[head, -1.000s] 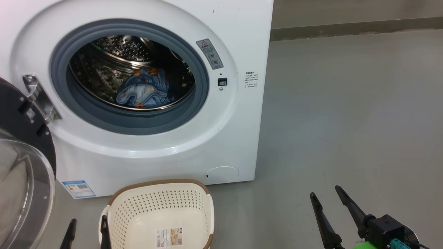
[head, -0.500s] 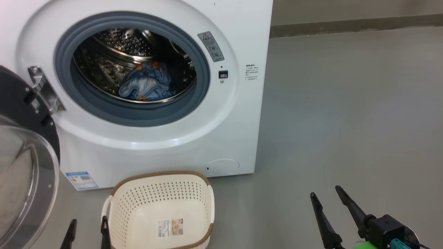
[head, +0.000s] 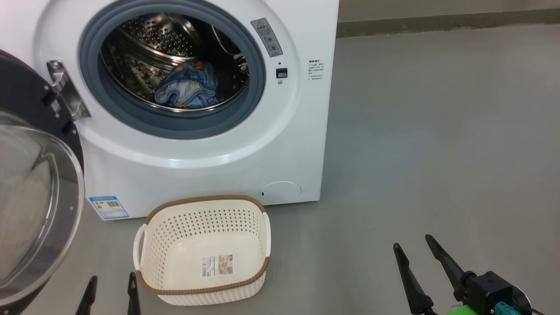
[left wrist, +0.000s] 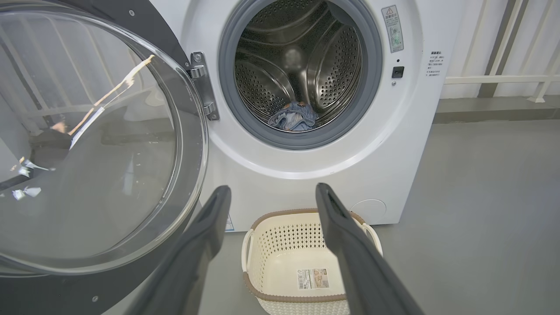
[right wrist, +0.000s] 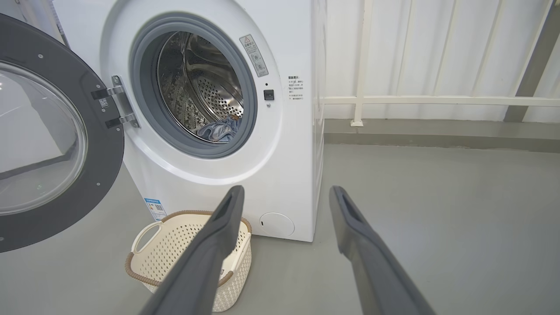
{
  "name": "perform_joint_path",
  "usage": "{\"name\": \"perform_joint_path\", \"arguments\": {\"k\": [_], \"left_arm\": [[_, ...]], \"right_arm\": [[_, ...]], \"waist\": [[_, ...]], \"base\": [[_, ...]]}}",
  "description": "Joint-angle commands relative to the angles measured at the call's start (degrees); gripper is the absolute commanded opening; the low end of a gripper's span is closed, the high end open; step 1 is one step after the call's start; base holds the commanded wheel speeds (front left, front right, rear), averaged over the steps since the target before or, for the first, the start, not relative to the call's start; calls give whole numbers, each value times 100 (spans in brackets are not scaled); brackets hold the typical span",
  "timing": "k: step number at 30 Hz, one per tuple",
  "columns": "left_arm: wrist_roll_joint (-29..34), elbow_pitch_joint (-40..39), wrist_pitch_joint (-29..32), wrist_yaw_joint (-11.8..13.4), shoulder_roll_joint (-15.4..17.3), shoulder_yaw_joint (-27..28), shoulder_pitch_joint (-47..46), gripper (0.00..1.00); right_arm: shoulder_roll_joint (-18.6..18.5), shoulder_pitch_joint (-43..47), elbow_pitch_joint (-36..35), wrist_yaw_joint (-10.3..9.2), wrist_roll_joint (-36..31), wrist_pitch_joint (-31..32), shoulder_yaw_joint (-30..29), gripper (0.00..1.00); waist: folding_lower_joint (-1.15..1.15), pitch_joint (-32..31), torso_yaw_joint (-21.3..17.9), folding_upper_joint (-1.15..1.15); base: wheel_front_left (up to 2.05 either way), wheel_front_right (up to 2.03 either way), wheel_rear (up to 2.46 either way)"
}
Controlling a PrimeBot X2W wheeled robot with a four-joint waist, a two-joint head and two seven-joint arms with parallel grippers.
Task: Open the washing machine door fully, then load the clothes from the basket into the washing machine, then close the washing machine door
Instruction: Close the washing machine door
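Evidently — both end effectors (head: 112, 276) (head: 412, 241) agape, empty.

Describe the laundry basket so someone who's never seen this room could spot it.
Find the big white washing machine with its round door swung open. On the grey floor just in front sits the basket: small, cream, perforated. Its brown woven-look rim and the sticker inside set it apart from the plain white machine.
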Motion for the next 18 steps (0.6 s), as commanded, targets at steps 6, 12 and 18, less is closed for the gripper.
{"name": "perform_joint_path", "arguments": {"k": [6, 12, 18], "left_arm": [[100, -99, -74, -88, 92, 278, -302, 100], [117, -67, -75, -140, 67, 276, -310, 100], [125, -36, -76, -219, 41, 293, -433, 100]], "right_arm": [[-21, -121, -164, 9, 39, -11, 119, 100], [-21, -102, -176, 9, 36, -6, 78, 100], [-21, -96, -188, 9, 40, 12, 1, 100]], "waist": [[0, 13, 18, 0], [0, 26, 90, 0], [0, 98, 419, 0]], "base": [[0, 0, 0], [0, 0, 0], [0, 0, 0]]}}
